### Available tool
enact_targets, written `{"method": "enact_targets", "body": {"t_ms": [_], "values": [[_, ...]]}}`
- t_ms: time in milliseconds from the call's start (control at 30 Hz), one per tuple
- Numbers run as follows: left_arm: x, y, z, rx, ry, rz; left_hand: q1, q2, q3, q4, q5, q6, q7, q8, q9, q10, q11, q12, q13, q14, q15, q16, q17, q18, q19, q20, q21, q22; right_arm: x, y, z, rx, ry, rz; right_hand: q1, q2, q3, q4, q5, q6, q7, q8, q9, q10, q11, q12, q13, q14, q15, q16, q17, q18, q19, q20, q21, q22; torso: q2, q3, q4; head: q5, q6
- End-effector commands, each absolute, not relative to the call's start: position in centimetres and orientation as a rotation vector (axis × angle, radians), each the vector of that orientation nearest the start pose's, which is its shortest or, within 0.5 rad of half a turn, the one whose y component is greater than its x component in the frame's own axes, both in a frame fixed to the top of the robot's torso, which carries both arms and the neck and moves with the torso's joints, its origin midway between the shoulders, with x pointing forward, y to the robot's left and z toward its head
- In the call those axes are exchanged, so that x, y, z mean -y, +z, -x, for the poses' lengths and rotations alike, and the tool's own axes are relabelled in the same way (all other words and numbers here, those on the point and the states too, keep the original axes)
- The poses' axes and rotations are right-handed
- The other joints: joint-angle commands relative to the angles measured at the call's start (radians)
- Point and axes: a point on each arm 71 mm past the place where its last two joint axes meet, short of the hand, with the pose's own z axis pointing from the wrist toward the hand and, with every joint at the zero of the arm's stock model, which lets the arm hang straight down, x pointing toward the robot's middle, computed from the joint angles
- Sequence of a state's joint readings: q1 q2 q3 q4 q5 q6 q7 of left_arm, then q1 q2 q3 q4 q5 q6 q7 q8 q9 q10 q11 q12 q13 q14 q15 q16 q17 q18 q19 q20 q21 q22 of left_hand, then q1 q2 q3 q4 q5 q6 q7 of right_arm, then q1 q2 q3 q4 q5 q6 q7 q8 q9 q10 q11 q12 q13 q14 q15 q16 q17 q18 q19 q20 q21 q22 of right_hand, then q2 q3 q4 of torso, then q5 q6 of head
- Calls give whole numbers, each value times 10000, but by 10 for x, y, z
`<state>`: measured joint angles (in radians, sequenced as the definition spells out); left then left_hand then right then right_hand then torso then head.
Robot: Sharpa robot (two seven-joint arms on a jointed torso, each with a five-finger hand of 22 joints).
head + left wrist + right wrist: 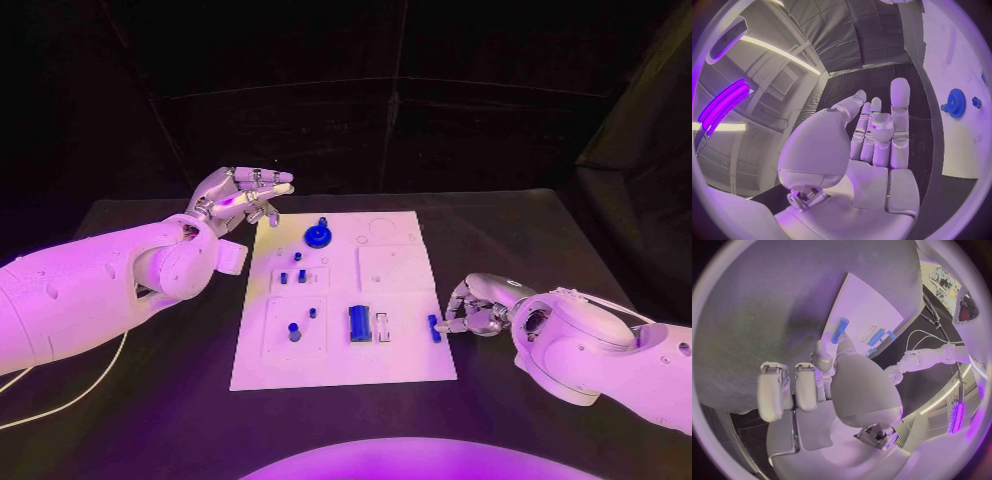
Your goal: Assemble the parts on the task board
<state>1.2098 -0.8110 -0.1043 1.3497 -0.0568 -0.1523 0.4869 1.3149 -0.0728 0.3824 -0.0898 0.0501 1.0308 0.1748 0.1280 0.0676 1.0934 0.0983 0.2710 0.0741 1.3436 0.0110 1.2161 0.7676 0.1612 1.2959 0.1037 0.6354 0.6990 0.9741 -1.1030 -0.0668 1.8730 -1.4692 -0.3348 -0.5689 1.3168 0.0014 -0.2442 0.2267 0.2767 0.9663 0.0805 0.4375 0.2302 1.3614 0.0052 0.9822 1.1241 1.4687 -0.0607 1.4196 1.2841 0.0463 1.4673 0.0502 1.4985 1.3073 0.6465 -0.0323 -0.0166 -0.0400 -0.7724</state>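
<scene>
a short blue peg (433,327) sits at the near right edge of the task board (404,270), beside the thumb tip of the right hand (476,310); the blue gear (317,236) stands at the board's far end. the left hand (242,197) hovers off the far left corner, fingers spread, holding nothing. the peg isn't held yet, so it could tilt or slip off the board's edge.

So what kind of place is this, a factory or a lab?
Probably a lab test bench: a black table ringed by dark curtains, a white task board with small blue parts, and the right hand reaching for one blue peg.
</scene>
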Motion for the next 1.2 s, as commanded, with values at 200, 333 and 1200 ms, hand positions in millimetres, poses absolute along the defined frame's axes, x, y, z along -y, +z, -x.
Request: {"method": "enact_targets", "body": {"t_ms": [200, 333, 1200], "values": [[-239, -199, -510, -14194, -15823, 9941, 22, -2, -40, 3, 24, -73, 21, 1, 0, -63, 24, 28, 7, -79, 7, 57, -8, 206, -37, 41, -52, -11, 236, -264, -370, -19829, 3397, -1385, -16, 1, -32, -6, -14, 53, 10, 14, 26, 47, -19, -7, 30, 493, -7, -3, 8, -184, 282, 29, -13, 1730, 15, -10, 7, 16, -25], [-240, -199, -510, -14194, -15799, 9955, 22, -2, -40, 3, 24, -73, 21, 1, 0, -63, 24, 28, 7, -79, 7, 57, -8, 206, -37, 41, -52, -11, 232, -264, -370, -19792, 3472, -1307, 11, 12, -31, -8, 0, 63, 6, 18, 36, 55, -22, 12, 47, 495, -9, 0, 17, -186, 285, 27, -10, 1734, 22, -13, 7, 16, -37], [-239, -201, -509, -14353, -15840, 10016, -26, 14, -72, 32, 24, -81, 26, 8, 0, -79, 31, 42, 8, -88, 14, 62, -24, 204, -36, 46, -60, -16, 216, -284, -368, -21113, 1728, 617, 1149, 256, 133, -551, 93, 91, -13, -50, 225, -84, -59, -254, -67, 461, -47, -124, -123, -161, 212, -12, -91, 1658, 0, -23, 16, 83, -106]]}}
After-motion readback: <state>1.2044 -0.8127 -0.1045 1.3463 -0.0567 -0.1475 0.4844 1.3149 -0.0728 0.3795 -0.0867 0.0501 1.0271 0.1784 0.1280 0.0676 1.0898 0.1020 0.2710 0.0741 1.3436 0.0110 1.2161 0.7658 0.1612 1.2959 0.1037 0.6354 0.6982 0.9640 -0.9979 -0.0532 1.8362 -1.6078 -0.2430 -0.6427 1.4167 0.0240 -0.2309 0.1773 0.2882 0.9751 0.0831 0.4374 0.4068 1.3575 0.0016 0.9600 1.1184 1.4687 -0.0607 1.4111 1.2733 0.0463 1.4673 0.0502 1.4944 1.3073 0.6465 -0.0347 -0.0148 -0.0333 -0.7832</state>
